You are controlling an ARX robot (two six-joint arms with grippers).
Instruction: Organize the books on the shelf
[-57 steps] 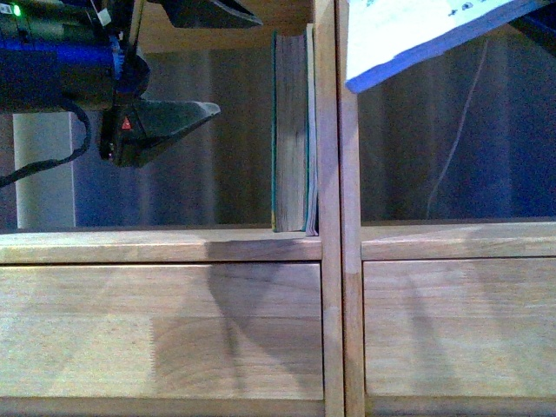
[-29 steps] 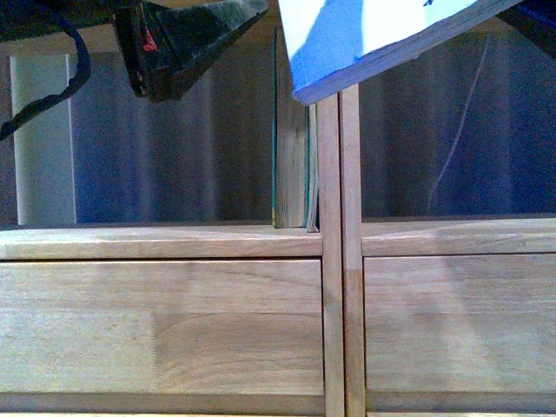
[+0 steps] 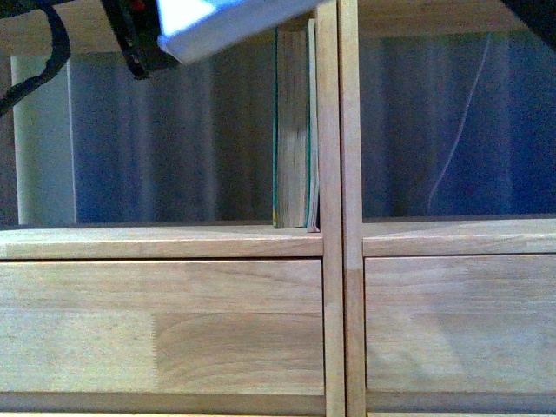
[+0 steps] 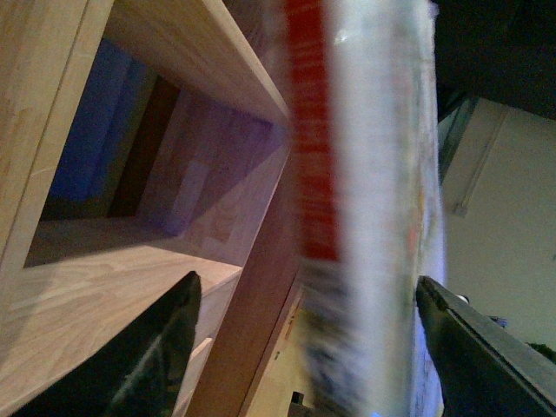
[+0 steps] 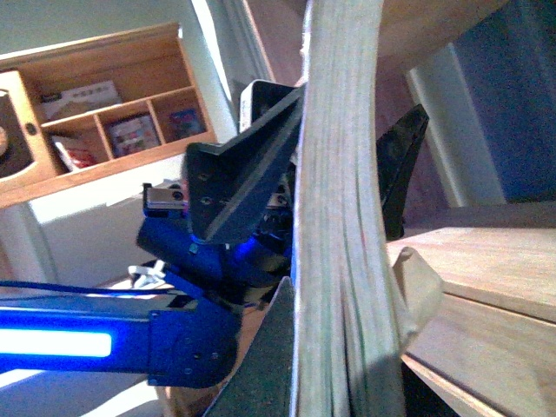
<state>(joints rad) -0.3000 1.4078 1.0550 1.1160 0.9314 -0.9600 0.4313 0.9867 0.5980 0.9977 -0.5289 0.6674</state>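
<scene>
Right pincer [image 5: 343, 339] clamped on thin white book [image 3: 217, 19] | book swung from upper right to upper left of front frame | left pincer [image 4: 306, 282] spread around it, not gripping | handover looks near

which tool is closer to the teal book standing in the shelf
Left, most likely. The left tool sits just up and left of the teal book, on its side of the divider. The right tool is outside the front view, gripping the white book.
</scene>
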